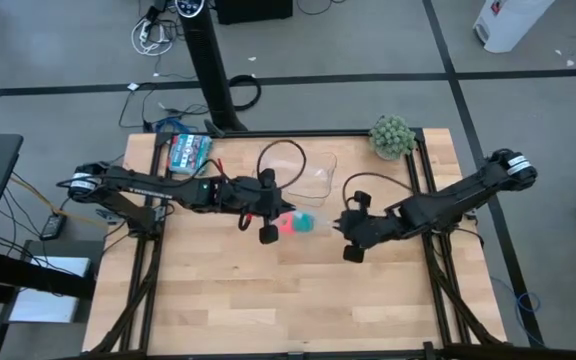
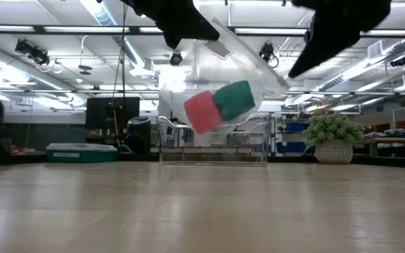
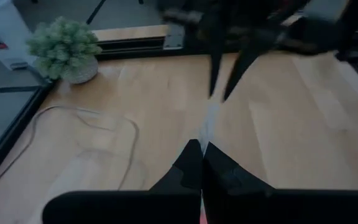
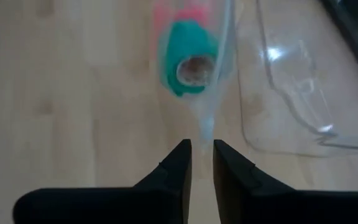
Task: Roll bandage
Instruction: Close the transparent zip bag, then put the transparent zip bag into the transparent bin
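The bandage (image 4: 188, 59) is a compact teal roll. It lies beside a pink block (image 2: 202, 111) inside a clear plastic bag (image 2: 259, 67) that hangs in the air over the table's middle. In the high view the roll (image 1: 308, 222) sits between my two grippers. My left gripper (image 1: 266, 228) is shut on the bag's left end. My right gripper (image 1: 353, 250) is opening just off its right end. Both come down from above in the low view. My left gripper pinches a thin edge of the clear bag (image 3: 206, 130) between its two fingers, at the bag's left end. The plastic runs taut from there toward the other gripper. The bag is lifted clear of the table. My right gripper holds its two fingertips apart just off the bag's narrow right end (image 4: 205, 127), near a gathered edge of plastic. The bag stretches away from the fingers to the teal roll and the pink block. It hangs clear of the table.
A clear plastic tray (image 1: 313, 172) with a dark cable loop stands just behind the bag. A flat teal-patterned packet (image 1: 188, 150) lies at the far left. A small potted plant (image 1: 392, 135) stands at the far right corner. Bare wood lies toward the near edge.
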`<state>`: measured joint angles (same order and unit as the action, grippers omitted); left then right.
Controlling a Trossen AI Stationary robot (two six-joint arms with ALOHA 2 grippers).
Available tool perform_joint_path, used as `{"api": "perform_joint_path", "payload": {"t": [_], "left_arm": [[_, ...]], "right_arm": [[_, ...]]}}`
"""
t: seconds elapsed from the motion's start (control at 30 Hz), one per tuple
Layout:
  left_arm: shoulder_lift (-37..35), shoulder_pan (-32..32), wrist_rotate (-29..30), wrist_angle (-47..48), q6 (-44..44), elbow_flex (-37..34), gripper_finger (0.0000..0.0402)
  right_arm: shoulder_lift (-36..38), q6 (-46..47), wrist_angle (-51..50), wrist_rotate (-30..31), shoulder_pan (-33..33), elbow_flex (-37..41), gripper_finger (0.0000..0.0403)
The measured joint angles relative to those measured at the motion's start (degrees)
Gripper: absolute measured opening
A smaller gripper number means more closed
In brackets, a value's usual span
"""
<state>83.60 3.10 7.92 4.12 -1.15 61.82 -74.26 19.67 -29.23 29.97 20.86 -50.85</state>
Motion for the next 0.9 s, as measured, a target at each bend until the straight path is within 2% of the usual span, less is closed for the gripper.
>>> {"api": "perform_joint_path", "payload": {"t": [0.27,0.47,0.6,0.73,0.83,0.9], "left_arm": [[-1.36,-4.76,-0.97,-1.49,-0.32,2.49,0.0000],[-0.79,-10.95,-1.49,-0.55,-2.40,5.81,0.0001],[0.49,-15.86,-6.59,-3.27,-0.63,5.87,0.0001],[2.70,-19.96,-11.35,-6.06,2.00,5.87,0.0002],[5.50,-22.26,-16.82,-7.29,6.28,5.86,0.0002],[7.52,-23.35,-17.94,-7.29,8.87,5.86,0.0002]], "right_arm": [[8.45,-0.08,0.24,1.10,0.42,-0.11,0.0076],[8.73,-3.09,3.57,4.62,0.35,-0.13,0.0077],[7.52,-6.46,6.53,7.23,-0.14,-0.13,0.0077],[7.09,-5.78,6.93,10.49,-1.73,-0.13,0.0077],[7.15,-4.89,7.07,10.94,-3.12,-0.15,0.0076],[7.10,-5.15,7.58,10.92,-3.62,-0.15,0.0076]]}}
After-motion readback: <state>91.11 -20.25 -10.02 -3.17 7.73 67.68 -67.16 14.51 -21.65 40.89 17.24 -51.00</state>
